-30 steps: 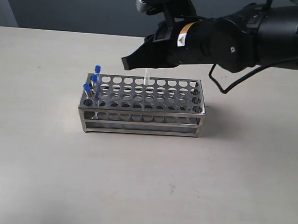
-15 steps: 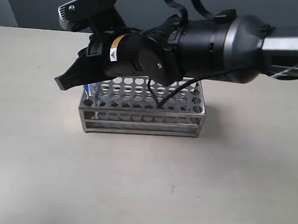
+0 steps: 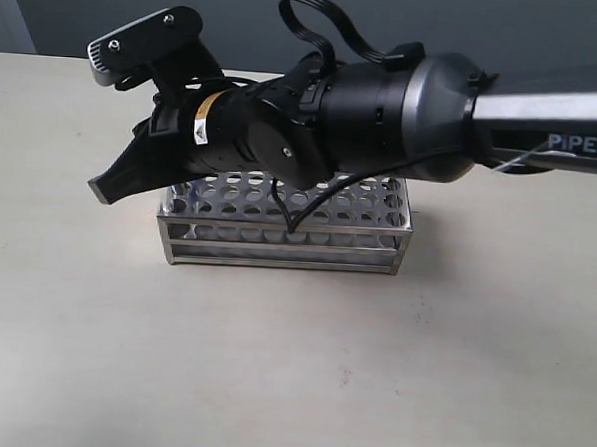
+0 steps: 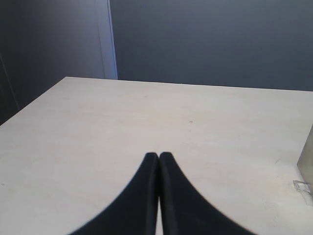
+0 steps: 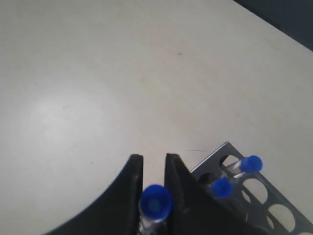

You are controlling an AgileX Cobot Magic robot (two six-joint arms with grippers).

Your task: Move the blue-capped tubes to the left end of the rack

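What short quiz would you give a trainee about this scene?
1. True or false: the left gripper is shut, with nothing between its fingers.
2. What sits between the right gripper's fingers? A) a blue-capped tube B) a spoon C) nothing
3. Fill in: in the right wrist view, ___ other blue caps stand in the rack.
Key: 1 true; 2 A; 3 two.
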